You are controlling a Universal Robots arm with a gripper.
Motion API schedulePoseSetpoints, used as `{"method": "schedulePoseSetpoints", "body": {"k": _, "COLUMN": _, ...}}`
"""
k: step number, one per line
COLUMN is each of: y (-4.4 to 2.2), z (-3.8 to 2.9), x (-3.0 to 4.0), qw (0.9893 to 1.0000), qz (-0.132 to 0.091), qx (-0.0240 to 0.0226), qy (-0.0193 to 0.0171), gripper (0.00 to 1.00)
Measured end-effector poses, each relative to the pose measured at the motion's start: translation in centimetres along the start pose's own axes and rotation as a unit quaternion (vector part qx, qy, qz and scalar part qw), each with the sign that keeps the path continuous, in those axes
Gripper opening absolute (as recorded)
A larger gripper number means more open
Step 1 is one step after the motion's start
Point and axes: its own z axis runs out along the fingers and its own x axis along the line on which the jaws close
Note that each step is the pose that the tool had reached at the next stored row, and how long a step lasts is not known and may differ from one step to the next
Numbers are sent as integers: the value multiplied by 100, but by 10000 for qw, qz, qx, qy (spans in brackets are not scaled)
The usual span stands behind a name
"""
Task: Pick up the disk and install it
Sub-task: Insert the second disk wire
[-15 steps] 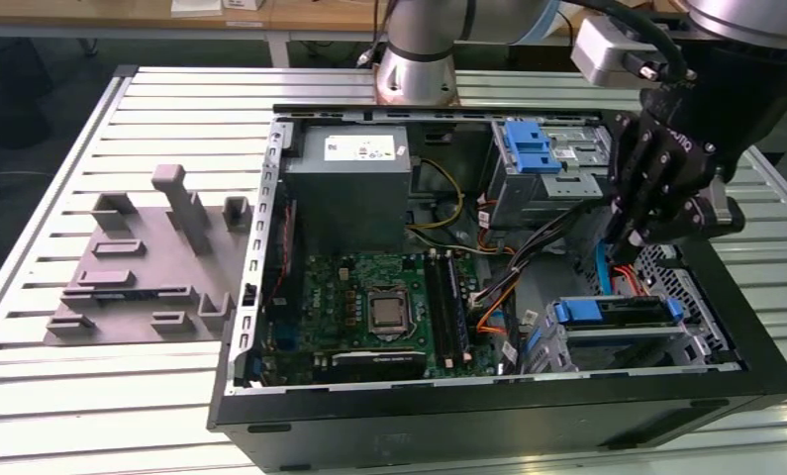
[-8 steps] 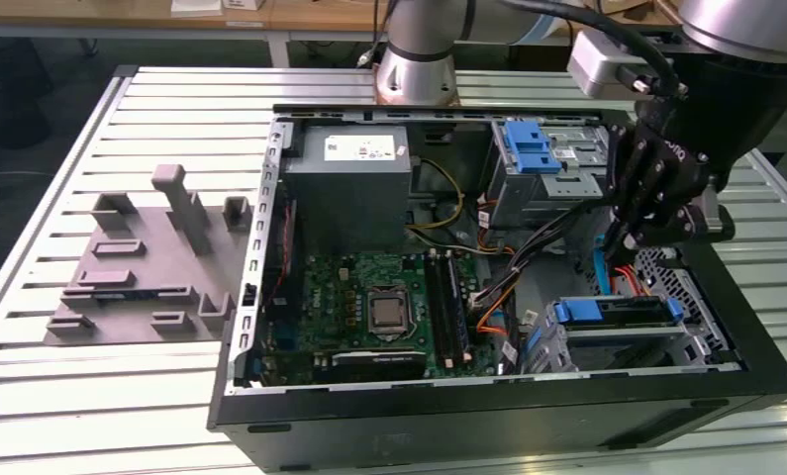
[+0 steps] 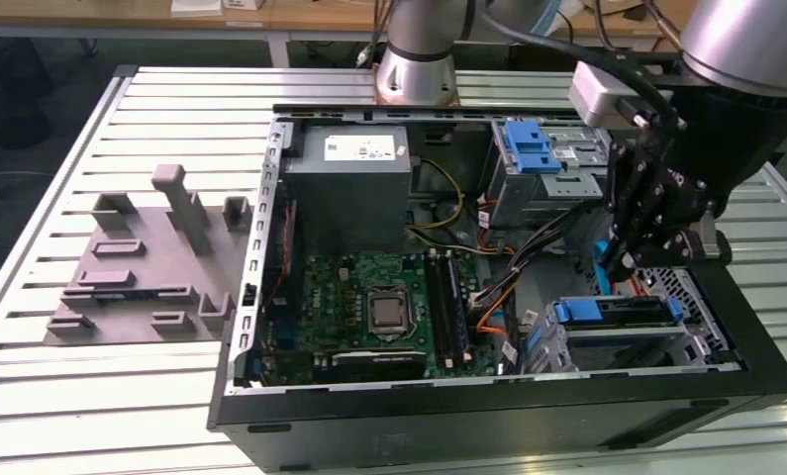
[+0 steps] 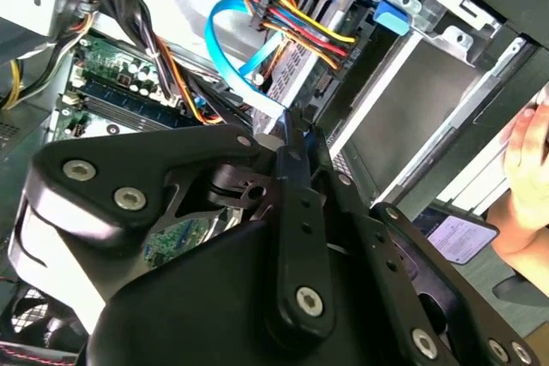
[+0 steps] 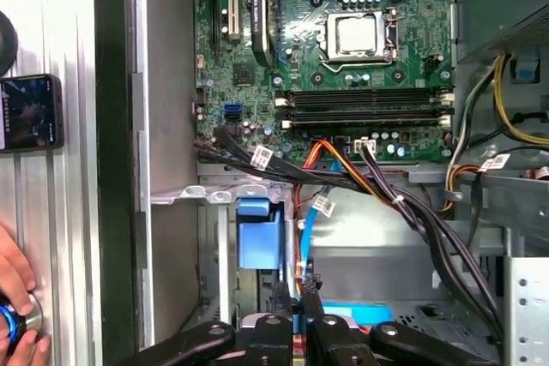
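Observation:
The disk (image 3: 625, 311), silver with blue caddy ends, sits in the lower bay at the corner of the open computer case (image 3: 254, 297) on the exterior view's right. My gripper (image 3: 618, 265) hangs just above it, inside the case. In both wrist views the fingers (image 4: 290, 147) are pressed together. A light blue flat cable (image 4: 225, 57) loops down and ends right at the fingertips (image 5: 310, 291), pinched between them. A blue edge (image 5: 352, 313) of the caddy shows just past the tips in the first wrist view.
Orange, red and black cable bundles (image 5: 360, 173) cross the bay. The motherboard (image 3: 380, 307), the grey power-supply box (image 3: 353, 183) and an upper blue-latched drive cage (image 3: 539, 148) fill the case. A grey fixture plate (image 3: 143, 267) lies on the slatted table. A person's hand (image 5: 13, 297) and a phone (image 5: 30, 113) are outside the case wall.

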Motion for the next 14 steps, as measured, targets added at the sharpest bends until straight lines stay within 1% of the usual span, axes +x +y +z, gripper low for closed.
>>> {"method": "schedulePoseSetpoints", "body": {"k": 2, "y": -6, "z": 32, "x": 43, "qw": 10000, "qz": 0, "qx": -1, "qy": -27, "gripper": 16}}
{"method": "schedulePoseSetpoints", "body": {"k": 3, "y": -19, "z": 47, "x": 48, "qw": 10000, "qz": -1, "qx": -6, "qy": -34, "gripper": 16}}
{"method": "schedulePoseSetpoints", "body": {"k": 7, "y": -98, "z": 86, "x": 48, "qw": 10000, "qz": -4, "qx": -48, "qy": -36, "gripper": 16}}
{"method": "schedulePoseSetpoints", "body": {"k": 10, "y": -109, "z": 96, "x": 58, "qw": 10000, "qz": -4, "qx": -56, "qy": -35, "gripper": 16}}
{"method": "schedulePoseSetpoints", "body": {"k": 13, "y": -113, "z": 149, "x": 115, "qw": 10000, "qz": 4, "qx": -57, "qy": -36, "gripper": 16}}
{"method": "schedulePoseSetpoints", "body": {"k": 14, "y": -114, "z": 167, "x": 118, "qw": 10000, "qz": 6, "qx": -57, "qy": -38, "gripper": 16}}
